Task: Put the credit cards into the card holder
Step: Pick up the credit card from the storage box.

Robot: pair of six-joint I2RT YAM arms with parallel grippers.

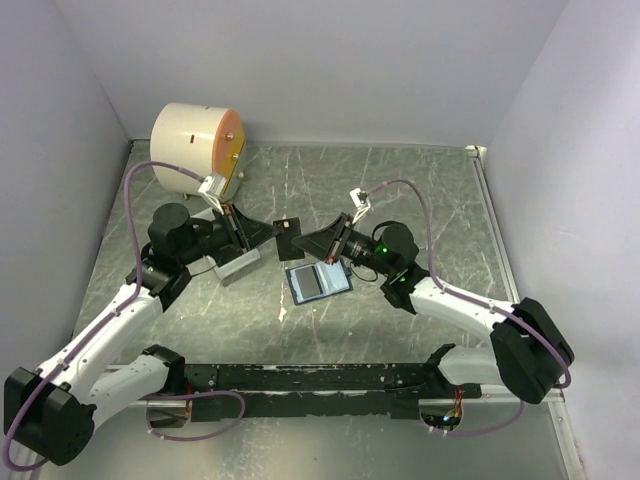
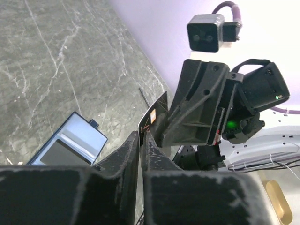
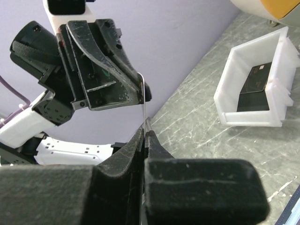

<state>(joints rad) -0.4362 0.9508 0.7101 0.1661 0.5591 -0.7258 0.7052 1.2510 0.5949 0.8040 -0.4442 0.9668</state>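
"Where's the credit card [image 2: 154, 112]?"

"It's dark and thin, up on edge over the middle of the table [image 1: 420, 190]. The left gripper [image 2: 141, 136] and right gripper [image 3: 144, 133] each pinch an end, jaws nearly closed on it. The card holder [image 1: 318, 280] lies open beneath, pale blue inside, toward the near edge. The tabletop is grey marble, the walls [image 1: 330, 70] lilac."
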